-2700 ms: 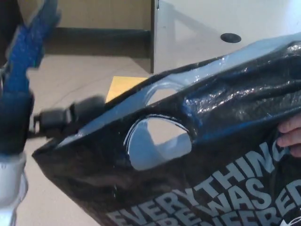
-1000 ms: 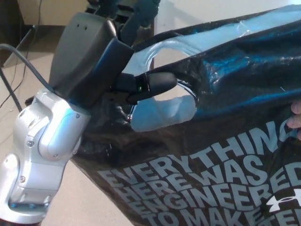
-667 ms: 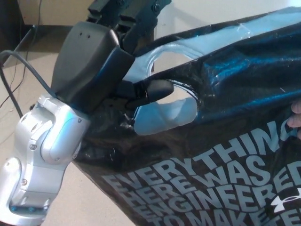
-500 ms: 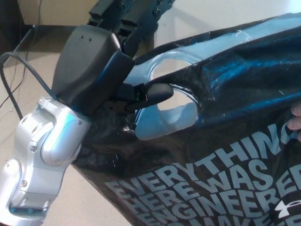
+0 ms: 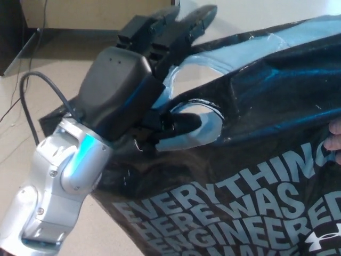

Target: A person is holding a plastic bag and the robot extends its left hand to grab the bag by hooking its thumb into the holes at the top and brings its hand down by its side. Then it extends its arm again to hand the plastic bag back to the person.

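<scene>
A black plastic bag (image 5: 256, 176) with pale lettering fills the right and lower part of the head view, held up by a person's fingers (image 5: 334, 140) at the right edge. Its top has a cut-out handle hole (image 5: 209, 127). My left hand (image 5: 133, 85) is at that hole, with its thumb (image 5: 180, 124) poked into the opening. The two fingers (image 5: 184, 26) stretch out straight above the bag's top edge, apart from the thumb, so the hand is open. My right hand does not show.
My silver left forearm (image 5: 58, 181) rises from the lower left, with a black cable (image 5: 37, 85) looping off it. Beige floor (image 5: 48, 58) lies behind, with a wall baseboard along the top and a dark panel (image 5: 10, 32) at the top left.
My left hand has turned and dropped lower, and the thumb now sits deeper in the bag's hole. The fingers have swung right over the bag's top edge.
</scene>
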Available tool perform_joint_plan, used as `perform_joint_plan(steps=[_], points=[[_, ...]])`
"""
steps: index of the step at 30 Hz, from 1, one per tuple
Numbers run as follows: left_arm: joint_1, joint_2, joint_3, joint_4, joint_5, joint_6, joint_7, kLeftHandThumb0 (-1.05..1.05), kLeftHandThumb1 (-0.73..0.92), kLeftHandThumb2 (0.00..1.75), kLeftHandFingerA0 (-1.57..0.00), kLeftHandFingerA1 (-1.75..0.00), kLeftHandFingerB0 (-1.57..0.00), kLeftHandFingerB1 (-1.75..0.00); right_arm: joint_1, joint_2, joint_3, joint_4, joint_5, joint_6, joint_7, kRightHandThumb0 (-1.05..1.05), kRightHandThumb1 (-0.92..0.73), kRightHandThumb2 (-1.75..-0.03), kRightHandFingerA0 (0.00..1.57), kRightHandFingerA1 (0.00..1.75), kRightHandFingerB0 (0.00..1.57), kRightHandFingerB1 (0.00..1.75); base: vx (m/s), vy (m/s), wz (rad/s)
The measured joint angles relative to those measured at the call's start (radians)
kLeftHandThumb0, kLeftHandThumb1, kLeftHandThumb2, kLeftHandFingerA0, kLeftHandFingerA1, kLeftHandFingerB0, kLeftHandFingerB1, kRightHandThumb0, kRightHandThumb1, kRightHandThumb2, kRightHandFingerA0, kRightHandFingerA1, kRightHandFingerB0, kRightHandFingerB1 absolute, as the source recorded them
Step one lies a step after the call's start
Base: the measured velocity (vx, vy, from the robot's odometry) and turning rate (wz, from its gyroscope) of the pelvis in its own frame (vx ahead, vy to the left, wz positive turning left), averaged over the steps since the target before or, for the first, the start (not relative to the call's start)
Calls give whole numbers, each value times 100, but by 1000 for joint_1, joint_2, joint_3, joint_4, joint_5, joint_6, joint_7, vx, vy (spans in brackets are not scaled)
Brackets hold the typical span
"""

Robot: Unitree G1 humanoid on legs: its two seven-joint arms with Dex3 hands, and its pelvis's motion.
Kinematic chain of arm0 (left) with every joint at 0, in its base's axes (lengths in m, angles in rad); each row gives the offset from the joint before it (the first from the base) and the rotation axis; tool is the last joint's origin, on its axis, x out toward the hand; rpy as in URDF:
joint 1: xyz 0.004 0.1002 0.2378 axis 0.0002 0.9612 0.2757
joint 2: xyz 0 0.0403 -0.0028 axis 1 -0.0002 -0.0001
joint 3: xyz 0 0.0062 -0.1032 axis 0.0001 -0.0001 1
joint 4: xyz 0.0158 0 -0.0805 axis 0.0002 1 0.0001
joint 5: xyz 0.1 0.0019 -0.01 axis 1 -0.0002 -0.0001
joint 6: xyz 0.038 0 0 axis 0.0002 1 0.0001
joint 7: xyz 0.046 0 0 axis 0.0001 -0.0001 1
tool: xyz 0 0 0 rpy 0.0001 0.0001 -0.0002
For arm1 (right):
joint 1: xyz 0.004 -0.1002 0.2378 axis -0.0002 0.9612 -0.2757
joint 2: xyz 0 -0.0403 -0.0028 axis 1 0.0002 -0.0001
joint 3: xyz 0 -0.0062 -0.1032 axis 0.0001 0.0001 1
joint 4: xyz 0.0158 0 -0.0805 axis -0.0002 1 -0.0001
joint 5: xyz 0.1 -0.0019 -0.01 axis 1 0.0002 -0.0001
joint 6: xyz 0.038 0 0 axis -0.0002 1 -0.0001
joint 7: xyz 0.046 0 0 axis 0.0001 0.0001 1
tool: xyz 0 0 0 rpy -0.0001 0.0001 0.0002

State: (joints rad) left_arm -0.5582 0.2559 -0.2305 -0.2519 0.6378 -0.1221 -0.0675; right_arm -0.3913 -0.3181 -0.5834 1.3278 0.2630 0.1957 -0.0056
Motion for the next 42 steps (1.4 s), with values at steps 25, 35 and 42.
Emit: perform_joint_plan(steps=[25, 35, 42], points=[[-9, -79, -50, 191, 100, -19, 214, -61, 48, 76, -29, -45, -18, -39, 0, 0, 24, 0, -1, 0, -2, -39, -83, -64, 49, 45, 37, 37, 0, 0, 0], [-60, -132, -50, 252, 140, -35, 370, -56, 48, 77, -41, -49, -28, -43, 0, 0, 30, 0, -1, 0, -1, -39, -83, -64, 45, 43, 34, 36, 0, 0, 0], [-124, -167, -57, 311, 168, -51, 474, -53, 56, 59, -47, -39, -34, -33, 0, 0, 39, 0, -1, 0, -1, -39, -84, -64, 44, 43, 32, 35, 0, 0, 0]])
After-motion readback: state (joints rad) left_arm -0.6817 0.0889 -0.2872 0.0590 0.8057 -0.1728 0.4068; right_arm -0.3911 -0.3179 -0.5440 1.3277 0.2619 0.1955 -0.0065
